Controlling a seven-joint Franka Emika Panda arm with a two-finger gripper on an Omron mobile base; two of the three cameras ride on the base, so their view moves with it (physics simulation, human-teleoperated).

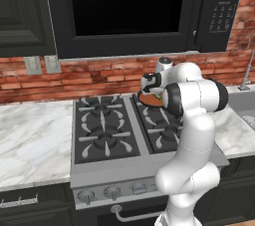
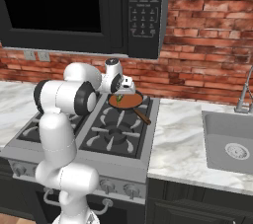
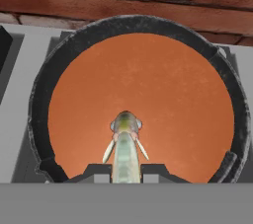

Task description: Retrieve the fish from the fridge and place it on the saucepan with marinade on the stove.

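My pincer (image 3: pixel 126 171) is clamped tight on the fish (image 3: pixel 126 144), which hangs head-out over the marinade (image 3: pixel 148 94), nearer the saucepan's (image 3: pixel 44 85) middle than its rim, at the stove's (image 1: pixel 107 135) back right corner. If I let go here, I judge it would land in the saucepan.

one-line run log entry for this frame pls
phase: place | gripper: shut on fish | position: over marinade in saucepan, rear right burner of stove | fish released: not yet
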